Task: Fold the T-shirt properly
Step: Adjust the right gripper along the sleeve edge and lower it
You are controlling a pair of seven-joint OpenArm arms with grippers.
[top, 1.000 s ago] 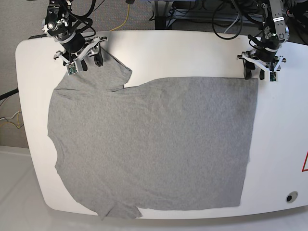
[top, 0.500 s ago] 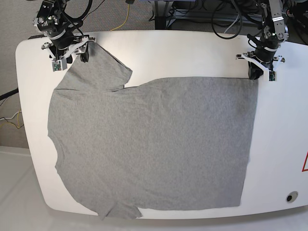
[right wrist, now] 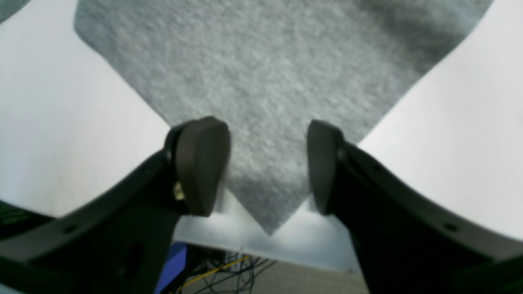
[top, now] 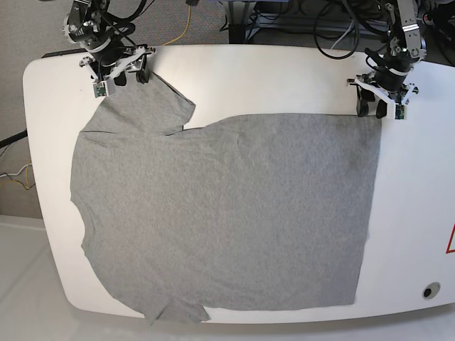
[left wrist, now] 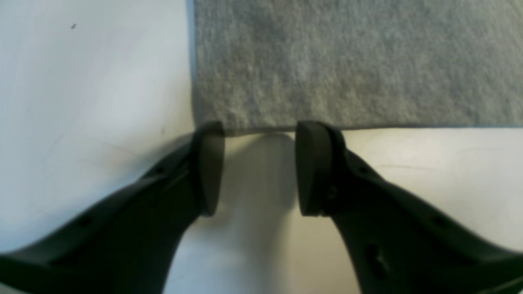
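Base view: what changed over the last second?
The right end effector slid along the sleeve tip toward the table's far edge, out to the corner and partway back; its jaws are open now. The left end effector barely moved at the hem corner, open. The T-shirt stayed flat and unmoved.

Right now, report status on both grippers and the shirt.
Left gripper open at hem corner. Right gripper open over sleeve tip. T-shirt flat on table, unfolded. Nothing obstructing.

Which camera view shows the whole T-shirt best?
The base view: the T-shirt lies flat, fully visible. The right wrist view shows only a corner between the open end effector; the left wrist view only an edge.
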